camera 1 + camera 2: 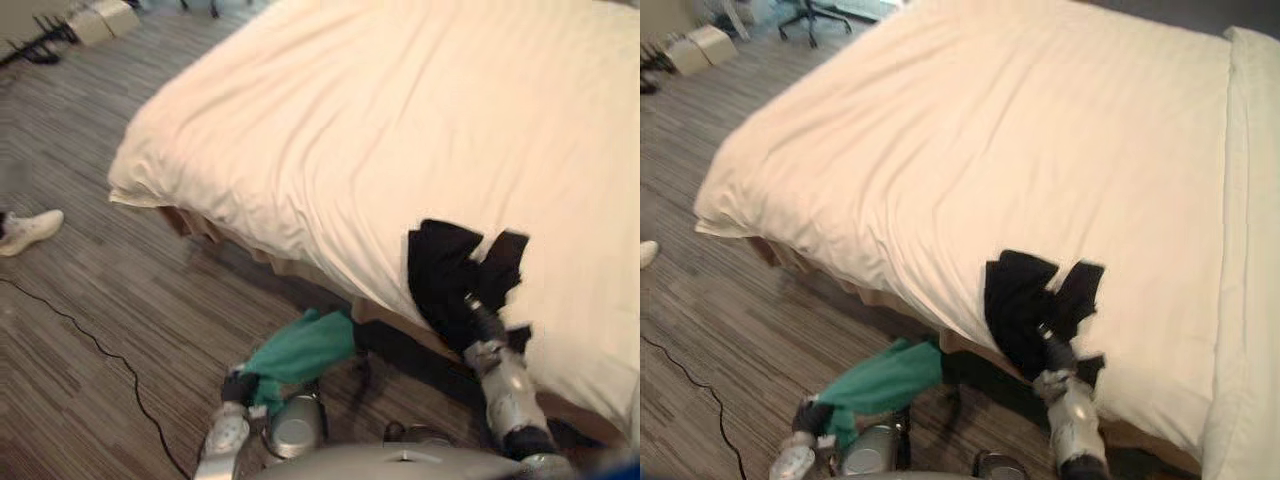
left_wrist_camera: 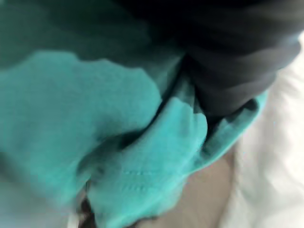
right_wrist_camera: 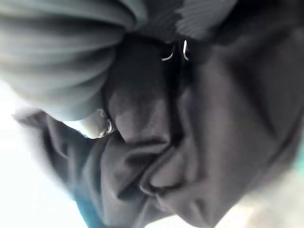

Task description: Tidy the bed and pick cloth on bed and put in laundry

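A cream duvet covers the bed (image 1: 400, 130). Near the bed's front edge lies a crumpled black cloth (image 1: 450, 265). My right hand (image 1: 485, 322) reaches into it from below. In the right wrist view the black cloth (image 3: 190, 142) is bunched tight round the hand, with a bit of silver finger (image 3: 102, 126) showing. Below the bed's edge, over the floor, a teal cloth (image 1: 300, 350) hangs from my left hand (image 1: 240, 385), which is shut on its lower end. The same teal cloth (image 2: 95, 118) lies in folds close in the left wrist view.
Striped floor (image 1: 100, 300) lies left of the bed. A white shoe (image 1: 30, 230) is at the far left, and boxes (image 1: 100, 20) stand at the back left beside an office chair (image 1: 810, 20). A pillow (image 1: 1250, 200) runs along the bed's right side.
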